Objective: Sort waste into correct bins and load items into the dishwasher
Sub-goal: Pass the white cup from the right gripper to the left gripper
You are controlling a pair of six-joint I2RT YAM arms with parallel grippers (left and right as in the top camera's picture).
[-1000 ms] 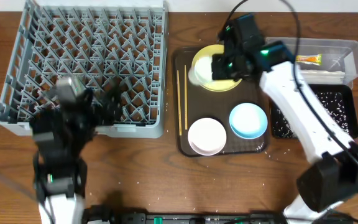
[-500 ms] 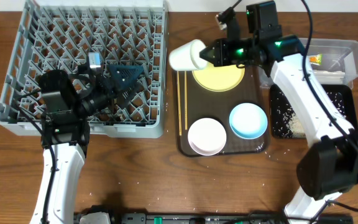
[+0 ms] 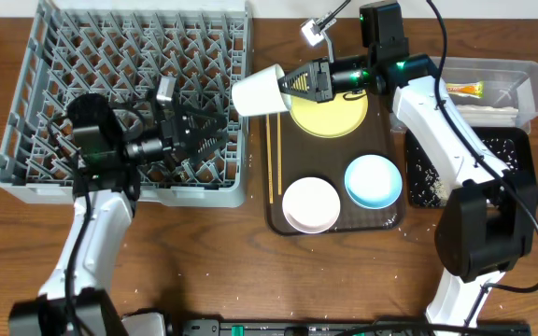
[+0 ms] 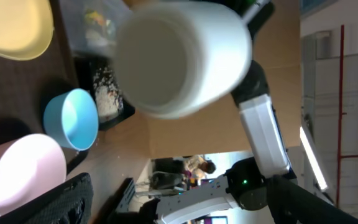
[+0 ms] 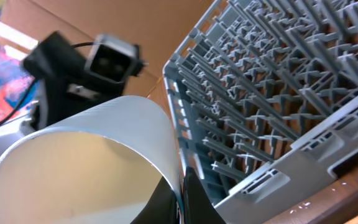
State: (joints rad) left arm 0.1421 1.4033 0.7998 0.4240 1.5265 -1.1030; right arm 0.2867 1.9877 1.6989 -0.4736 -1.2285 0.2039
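- Right gripper (image 3: 292,86): is pinching the rim of the small white cup (image 3: 256,91), fingers closed on it.
- Small white cup: is hanging on its side between dish rack (image 3: 26,131) and brown tray (image 3: 381,219), mouth facing right.
- Left gripper (image 3: 204,129): is hovering over the rack, jaws spread wide, empty.

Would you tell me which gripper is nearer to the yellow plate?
Right. The right gripper, shut on the cup, hangs at the left edge of the plate; the left gripper is open over the rack, farther from the plate.
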